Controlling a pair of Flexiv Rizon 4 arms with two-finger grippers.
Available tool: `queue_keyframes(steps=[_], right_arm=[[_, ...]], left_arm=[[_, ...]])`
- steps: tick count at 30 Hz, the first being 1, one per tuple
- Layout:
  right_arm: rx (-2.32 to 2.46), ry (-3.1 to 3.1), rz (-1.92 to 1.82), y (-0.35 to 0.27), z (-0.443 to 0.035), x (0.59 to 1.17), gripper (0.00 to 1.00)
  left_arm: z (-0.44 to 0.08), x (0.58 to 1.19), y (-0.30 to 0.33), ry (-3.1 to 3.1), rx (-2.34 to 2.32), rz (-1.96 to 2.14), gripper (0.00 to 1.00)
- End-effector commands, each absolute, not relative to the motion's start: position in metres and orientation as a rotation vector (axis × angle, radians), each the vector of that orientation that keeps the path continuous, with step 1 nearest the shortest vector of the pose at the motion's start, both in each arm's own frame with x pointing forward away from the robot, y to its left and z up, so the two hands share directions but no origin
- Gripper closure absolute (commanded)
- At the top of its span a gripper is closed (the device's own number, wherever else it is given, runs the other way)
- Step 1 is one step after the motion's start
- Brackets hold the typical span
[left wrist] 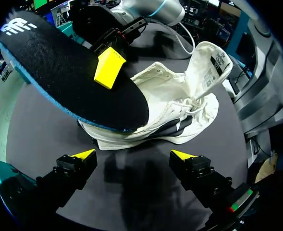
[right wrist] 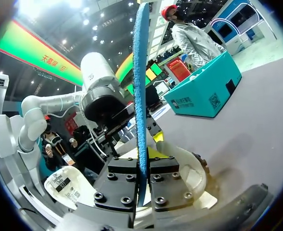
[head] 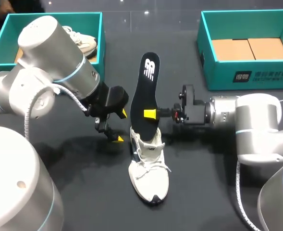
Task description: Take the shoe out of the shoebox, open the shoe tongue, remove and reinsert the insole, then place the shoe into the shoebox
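Insole [head: 148, 86] upright in right gripper [head: 151, 114], directly above white shoe [head: 149, 175]

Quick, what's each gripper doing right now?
Left gripper: open, holding nothing, beside the shoe.
Right gripper: shut on the insole.

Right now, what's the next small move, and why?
Probably lower the insole end-first into the shoe: the right gripper is shut on the insole above the shoe's opening, the tongue is pulled back, and the left gripper is open beside it.
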State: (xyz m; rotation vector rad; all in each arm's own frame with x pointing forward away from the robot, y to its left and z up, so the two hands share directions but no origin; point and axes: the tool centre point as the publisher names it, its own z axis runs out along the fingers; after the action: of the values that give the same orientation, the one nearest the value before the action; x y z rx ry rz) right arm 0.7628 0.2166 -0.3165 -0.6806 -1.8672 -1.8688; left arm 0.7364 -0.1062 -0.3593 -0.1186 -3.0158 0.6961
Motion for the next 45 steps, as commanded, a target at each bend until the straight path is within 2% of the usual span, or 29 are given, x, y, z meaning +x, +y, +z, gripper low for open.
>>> queue_keyframes(steps=[1,24,45], right_arm=[[-0.692,-1.877,-1.848,0.215,-0.318,0.756,1.00],[-0.745,-1.854,-1.732,0.214,-0.338,0.722,1.00],[-0.735,-1.832,-1.657,0.220,-0.344,0.714,1.00]], left_arm=[[-0.360,0.736,-0.106,-3.016,-0.120,0.696,0.00],[-0.360,0.736,-0.106,-3.016,-0.120,0.696,0.00],[-0.360,0.736,-0.106,-3.016,-0.120,0.696,0.00]])
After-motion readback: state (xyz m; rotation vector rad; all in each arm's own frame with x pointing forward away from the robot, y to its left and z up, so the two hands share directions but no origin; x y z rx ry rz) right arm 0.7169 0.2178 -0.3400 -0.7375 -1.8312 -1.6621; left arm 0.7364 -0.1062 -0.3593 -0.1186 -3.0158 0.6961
